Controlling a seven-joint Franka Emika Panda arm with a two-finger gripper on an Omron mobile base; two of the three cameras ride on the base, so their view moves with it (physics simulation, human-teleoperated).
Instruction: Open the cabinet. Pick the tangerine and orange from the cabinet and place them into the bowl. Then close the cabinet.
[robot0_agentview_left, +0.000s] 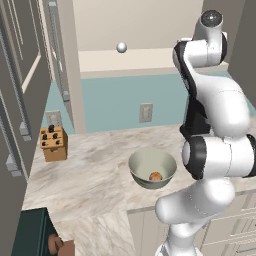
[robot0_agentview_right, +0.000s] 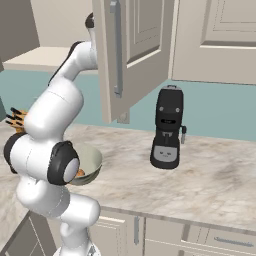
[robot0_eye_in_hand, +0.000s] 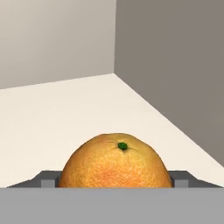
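Orange (robot0_eye_in_hand: 114, 162) sits on the cabinet (robot0_agentview_right: 132, 50) shelf between the spread fingers (robot0_eye_in_hand: 49, 179), not yet clenched.

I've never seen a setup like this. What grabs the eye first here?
A big orange fruit fills the hand view, sitting on the cream cabinet shelf between the gripper's fingers. On the marble counter sits a pale bowl with one small orange fruit inside, and a black coffee machine stands farther right.

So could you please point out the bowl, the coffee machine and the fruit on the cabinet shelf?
bowl (robot0_agentview_left: 142, 162): left base view, bare inner wall.
coffee machine (robot0_agentview_right: 169, 110): right base view, upper front.
fruit (robot0_eye_in_hand: 114, 164): hand view, middle of its peel.
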